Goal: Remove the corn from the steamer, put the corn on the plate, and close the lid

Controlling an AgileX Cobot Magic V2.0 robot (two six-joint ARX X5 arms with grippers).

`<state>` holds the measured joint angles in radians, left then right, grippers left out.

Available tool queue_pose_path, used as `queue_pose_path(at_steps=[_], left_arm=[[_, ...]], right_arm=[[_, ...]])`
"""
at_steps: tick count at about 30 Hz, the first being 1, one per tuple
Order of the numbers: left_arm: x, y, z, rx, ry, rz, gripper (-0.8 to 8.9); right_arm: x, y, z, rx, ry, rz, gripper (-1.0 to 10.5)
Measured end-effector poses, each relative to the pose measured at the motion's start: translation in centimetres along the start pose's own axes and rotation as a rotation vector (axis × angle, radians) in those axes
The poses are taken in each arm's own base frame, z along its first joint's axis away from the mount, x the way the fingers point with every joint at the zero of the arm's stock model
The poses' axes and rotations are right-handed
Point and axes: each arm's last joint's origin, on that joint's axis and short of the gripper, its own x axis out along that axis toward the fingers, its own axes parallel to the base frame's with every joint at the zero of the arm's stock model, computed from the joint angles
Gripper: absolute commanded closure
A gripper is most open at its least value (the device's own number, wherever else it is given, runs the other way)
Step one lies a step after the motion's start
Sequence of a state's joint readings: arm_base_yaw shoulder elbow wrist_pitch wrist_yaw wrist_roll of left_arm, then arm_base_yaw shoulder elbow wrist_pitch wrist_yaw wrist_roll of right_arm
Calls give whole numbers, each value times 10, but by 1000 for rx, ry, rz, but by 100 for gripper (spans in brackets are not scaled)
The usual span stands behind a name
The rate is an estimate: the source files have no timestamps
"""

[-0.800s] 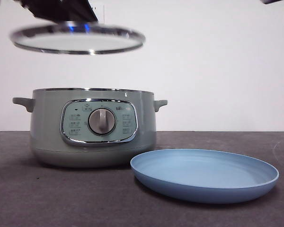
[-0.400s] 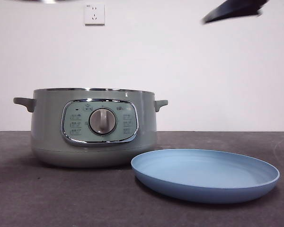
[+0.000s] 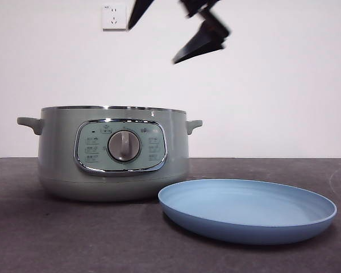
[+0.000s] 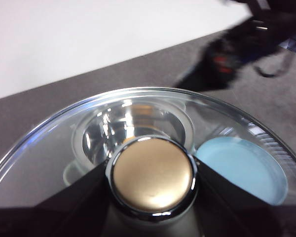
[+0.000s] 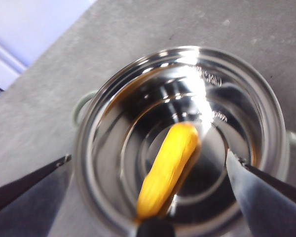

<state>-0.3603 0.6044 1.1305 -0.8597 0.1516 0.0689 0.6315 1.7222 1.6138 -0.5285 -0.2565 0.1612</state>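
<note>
The sage-green steamer (image 3: 113,153) stands open on the table at the left. The corn (image 5: 167,168) lies on its shiny steel floor, seen in the right wrist view inside the steamer's rim (image 5: 89,148). My right gripper (image 3: 152,45) hangs open above the steamer, its jaws wide apart over the corn (image 5: 148,155). The light-blue plate (image 3: 247,210) sits empty in front and to the right of the steamer. My left gripper (image 4: 153,177) is shut on the knob of the glass lid (image 4: 49,148), held high above the steamer, out of the front view.
The dark grey table (image 3: 45,239) ends at a white wall with a socket (image 3: 114,16). The right arm (image 4: 237,54) shows blurred in the left wrist view. Through the lid I see the plate (image 4: 241,168) below.
The lid rose up and out of the front view. The right gripper came in from the top right and now hangs open over the steamer.
</note>
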Motion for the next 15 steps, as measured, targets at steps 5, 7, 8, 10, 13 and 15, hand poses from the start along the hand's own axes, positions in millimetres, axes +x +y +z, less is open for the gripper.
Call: queue_pose_path(at_steps=[5,7,8,10,13,15], left_arm=[[-13,-2,-6,-10,2,0,822],[-13,-3,-8,-13,17,-1,822],[-13,-3,-9,-15,31,-2,822],[-12,-3,-10,-17,46,-3,822],[-12,-2,-10,-17,46,-3,822],[-12,-2,-10,-17,46,-3,822]], right_arm=[[52,7,18,-21,26,-33,352],[76,8,18,-31,37,-63,352],[88,6,15,-31,53,-79,352],[110,2,3,-29,96,-113,352],[135,-7,-13,-20,157,-130,353],[143,-9,-18,-30,166,-155,353]])
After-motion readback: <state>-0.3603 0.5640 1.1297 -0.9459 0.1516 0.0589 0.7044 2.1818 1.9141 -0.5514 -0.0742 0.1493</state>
